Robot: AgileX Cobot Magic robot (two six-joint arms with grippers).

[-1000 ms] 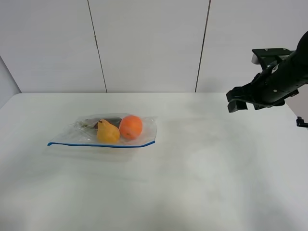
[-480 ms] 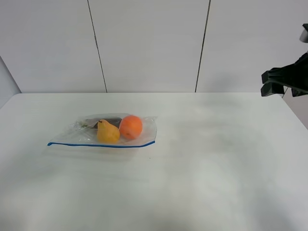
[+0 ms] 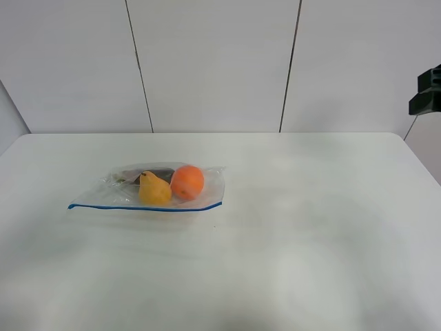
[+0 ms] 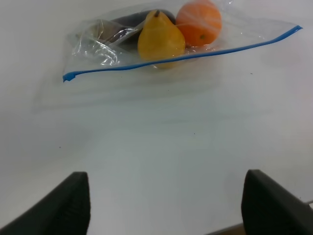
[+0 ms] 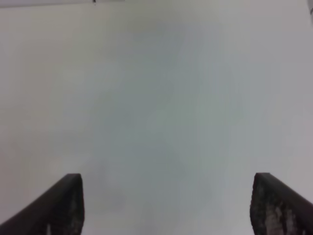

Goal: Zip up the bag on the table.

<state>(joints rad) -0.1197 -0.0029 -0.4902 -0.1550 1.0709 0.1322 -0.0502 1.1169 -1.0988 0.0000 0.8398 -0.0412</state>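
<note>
The clear crinkly bag (image 3: pixel 212 183) lies flat on the left half of the white table (image 3: pixel 310 227), blue zip strip (image 3: pixel 145 207) along its near edge. A yellow pear (image 3: pixel 154 189), an orange (image 3: pixel 187 182) and a dark item (image 3: pixel 160 174) show through it. The left wrist view shows the bag (image 4: pixel 95 46) and strip (image 4: pixel 186 58) ahead of my left gripper (image 4: pixel 166 210), which is open, empty and well short of it. My right gripper (image 5: pixel 171 205) is open and empty over bare table (image 5: pixel 156 98). Only a dark part of the right arm (image 3: pixel 428 98) shows at the far right edge.
Pale wall panels (image 3: pixel 213 62) stand behind the table's far edge. The table's rounded right corner (image 3: pixel 403 141) lies below the right arm. A wood-coloured strip (image 4: pixel 230 230) shows by the left gripper's fingers.
The right arm has pulled up and to the right, from over the table's right side to the frame's edge. The bag has not moved.
</note>
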